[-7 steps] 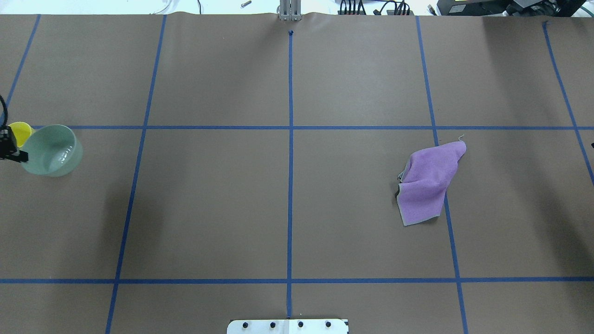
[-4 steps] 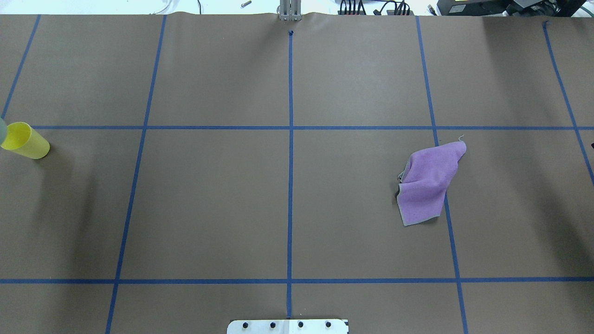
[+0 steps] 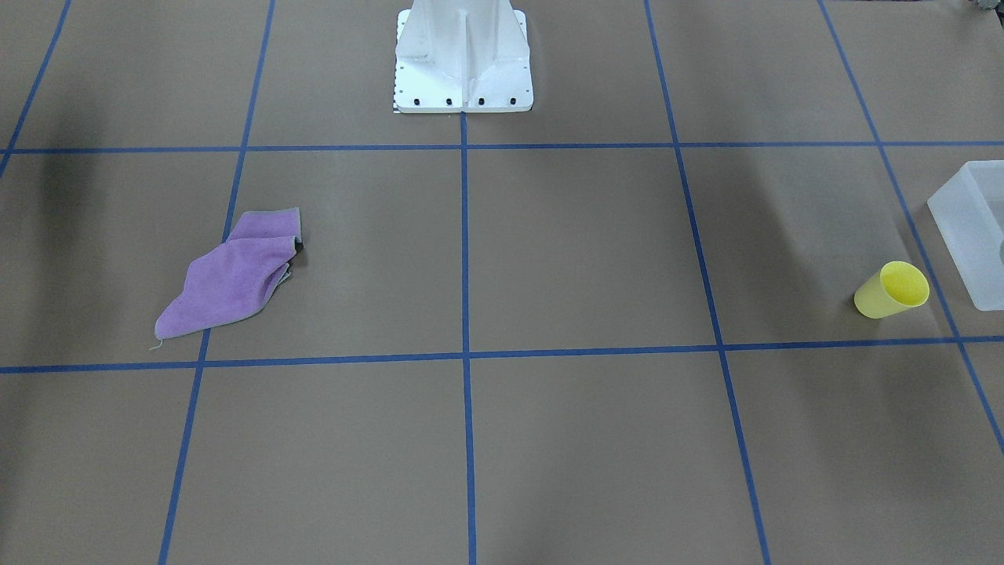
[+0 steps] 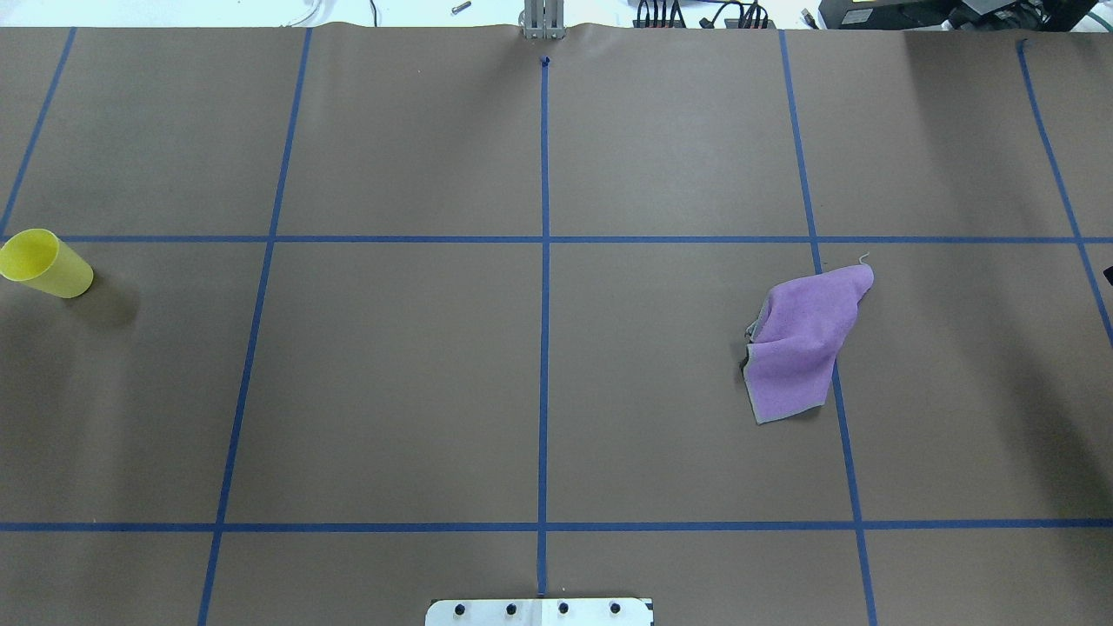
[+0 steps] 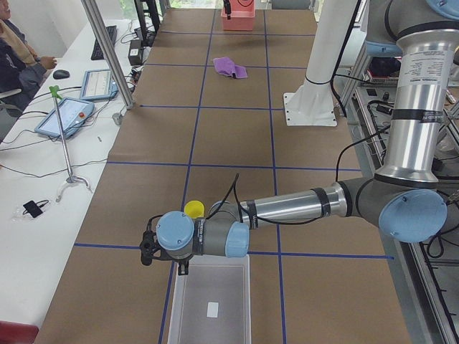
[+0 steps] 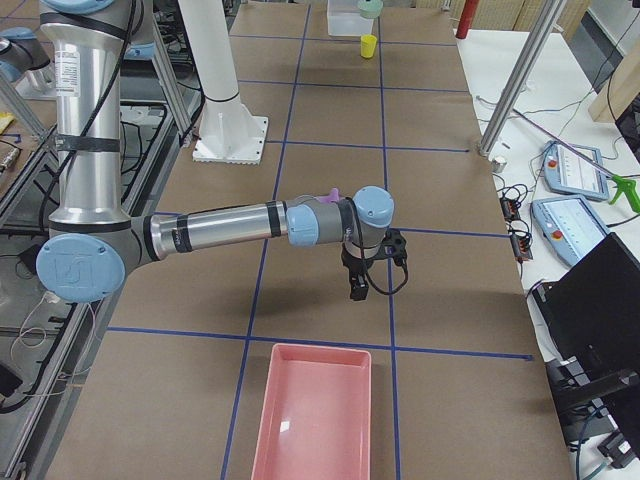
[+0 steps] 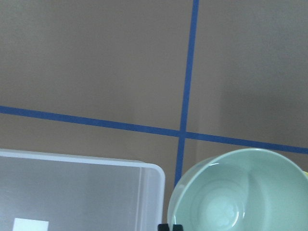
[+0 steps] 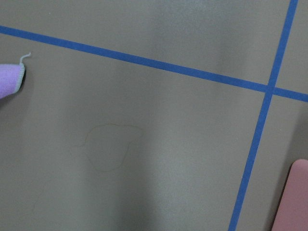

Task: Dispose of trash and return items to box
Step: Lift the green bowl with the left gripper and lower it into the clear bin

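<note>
Placement of the bowl [image 7: 231,197] in the box [image 7: 149,169] is the step in hand, by my reading. The left end effector [image 7: 171,227] shows only as two dark tips at the bowl's near rim in the left wrist view. It seems to be pinching that rim and carrying the bowl above the desk [image 7: 96,57], just beside a corner of the box. The box sits at the desk's left edge, and the yellow cup [image 3: 892,289] rests on the desk near it, apart from its wall.

To do this well, the arm should shift sideways until the whole bowl is over the box's interior rather than straddling the rim. It should then lower the bowl close to the box's floor before letting go, so the bowl neither bounces nor tips. Setting it toward one end would leave room for the cup. The pinch is off-centre, so the bowl may swing, and slow moves suit.

The right end effector [image 6: 358,285] hangs over the desk's right end between the purple cloth [image 4: 804,343] and the pink tray [image 6: 262,420]. Whether it is open or closed I cannot tell.
</note>
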